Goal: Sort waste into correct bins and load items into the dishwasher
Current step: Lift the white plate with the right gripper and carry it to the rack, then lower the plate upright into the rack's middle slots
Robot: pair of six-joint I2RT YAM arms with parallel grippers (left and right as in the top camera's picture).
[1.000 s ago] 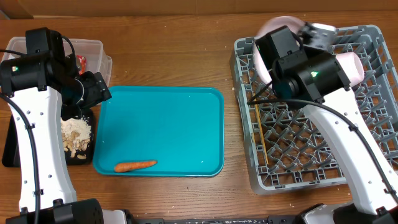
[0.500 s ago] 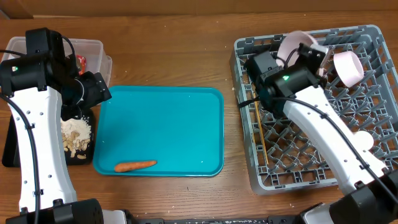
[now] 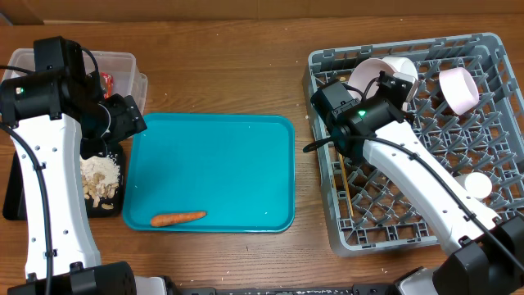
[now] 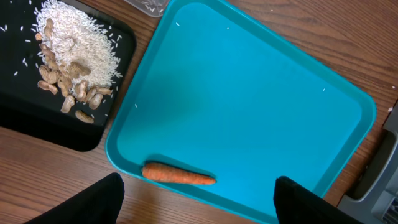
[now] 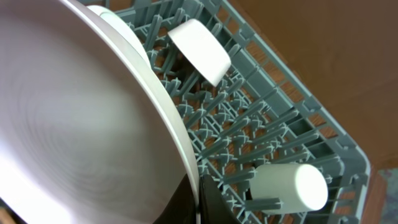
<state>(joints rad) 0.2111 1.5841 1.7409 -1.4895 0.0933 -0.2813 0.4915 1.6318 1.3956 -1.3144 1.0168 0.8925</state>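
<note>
My right gripper [image 3: 395, 83] is shut on the rim of the white round plate [image 3: 372, 74], which stands on edge at the back left of the grey dish rack [image 3: 327, 61]. In the right wrist view the plate [image 5: 81, 118] fills the left, pinched between the fingers of the gripper [image 5: 198, 200]. The pinkish bowl [image 3: 458, 88], white cup [image 3: 476, 185] and chopsticks [image 3: 344, 184] lie in the rack. My left gripper [image 3: 129, 115] is open and empty [image 4: 199, 211] above the teal tray's left edge. The carrot [image 3: 178, 218] lies on that tray. Food scraps [image 3: 100, 180] lie in the black tray [image 3: 16, 192]. The red wrapper [image 3: 105, 80] is in the clear tub [image 3: 123, 61].
The teal serving tray [image 3: 221, 156] lies between the bins and the rack, holding only the carrot [image 4: 178, 175] near its front edge. The bowl [image 5: 200, 42] and cup [image 5: 289, 186] show among the rack's pegs in the right wrist view.
My right arm has swung left and down, bringing the plate from above the rack's back edge into the pegs at its back left. The left arm has not moved.
</note>
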